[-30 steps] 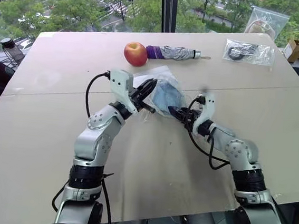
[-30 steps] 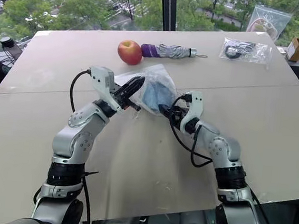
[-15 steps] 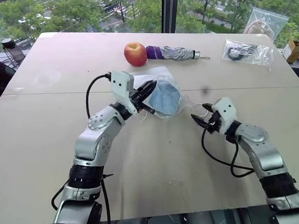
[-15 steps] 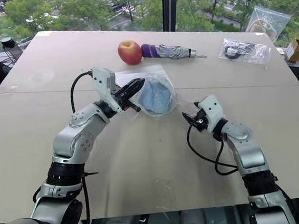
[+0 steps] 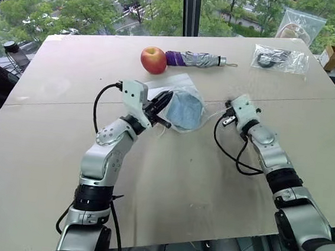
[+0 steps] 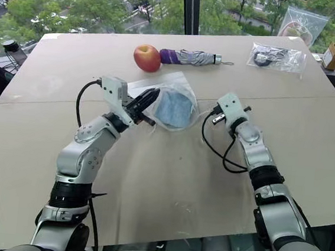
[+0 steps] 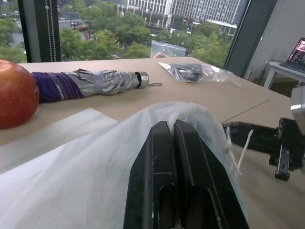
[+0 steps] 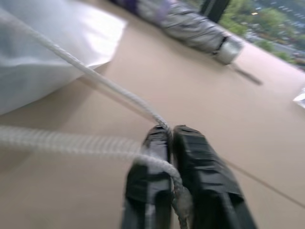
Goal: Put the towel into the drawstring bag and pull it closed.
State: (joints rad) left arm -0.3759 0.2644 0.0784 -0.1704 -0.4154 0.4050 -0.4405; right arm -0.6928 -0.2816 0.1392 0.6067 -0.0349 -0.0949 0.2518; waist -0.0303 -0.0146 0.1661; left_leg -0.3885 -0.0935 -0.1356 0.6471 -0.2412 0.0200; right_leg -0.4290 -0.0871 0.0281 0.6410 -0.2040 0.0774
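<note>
The drawstring bag (image 5: 178, 106) lies near the middle of the tabletop (image 5: 52, 150), bulging around the towel (image 5: 185, 110), whose light blue shows through the thin white fabric. The left gripper (image 5: 166, 97) is clenched on the bag's fabric at its left side, the two black fingers (image 7: 183, 181) pressed flat together with the cloth bunched up around them. To the right of the bag, the right gripper (image 8: 174, 138) is clamped on the white cord (image 8: 95, 78), which runs from the open mouth of the bag to the fingertips and loops around them in the right wrist view. In the head views the right gripper (image 6: 214, 117) sits just beside the bag, with the thin cord stretched between them. Behind the bag, towards the window, a red apple (image 5: 153, 59) lies just beside a folded umbrella (image 5: 194, 59) with a purple and grey canopy. At the far right of the tabletop lies a clear plastic bag (image 5: 279, 58) with dark contents.
</note>
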